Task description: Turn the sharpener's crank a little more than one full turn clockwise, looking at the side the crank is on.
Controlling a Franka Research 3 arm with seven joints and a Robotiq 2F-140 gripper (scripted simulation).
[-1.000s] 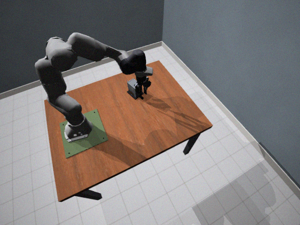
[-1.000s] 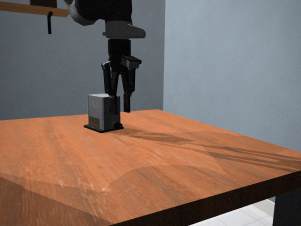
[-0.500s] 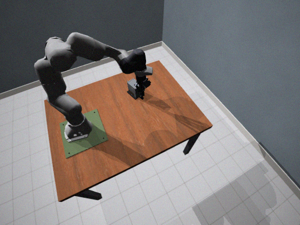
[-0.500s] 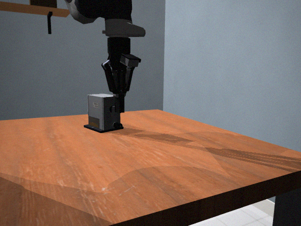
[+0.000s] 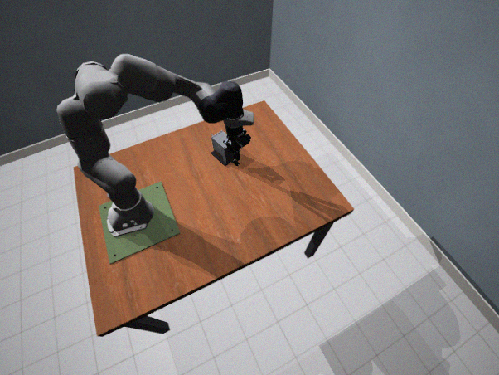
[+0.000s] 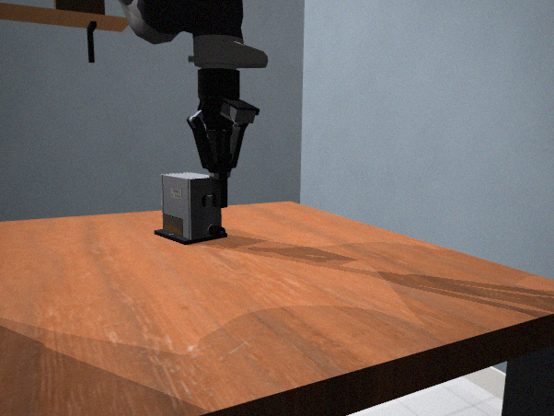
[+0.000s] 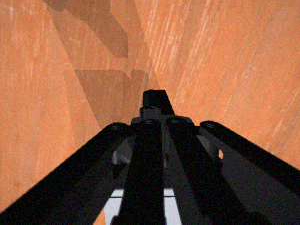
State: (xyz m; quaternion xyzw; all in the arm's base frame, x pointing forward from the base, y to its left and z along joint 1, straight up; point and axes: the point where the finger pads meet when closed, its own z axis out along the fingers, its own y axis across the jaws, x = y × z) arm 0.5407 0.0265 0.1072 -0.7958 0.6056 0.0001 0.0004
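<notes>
While pointing straight down, gripper (image 6: 223, 177) fingers pressed together, gripping nothing visible
Tips beside grey sharpener (image 6: 186, 205) crank side; small front label (image 6: 176, 193) unreadable, wooden table (image 6: 322, 294) underneath

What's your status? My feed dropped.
Gripper shut, fingers together. Tips beside sharpener, crank knob below them; grip unconfirmed. No obstruction seen.

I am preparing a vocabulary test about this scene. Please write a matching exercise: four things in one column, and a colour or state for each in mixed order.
1. table
2. base plate
3. sharpener
4. jaws

A. green
B. shut
C. grey
D. brown

Pairs: 1-D, 2-A, 3-C, 4-B
</notes>
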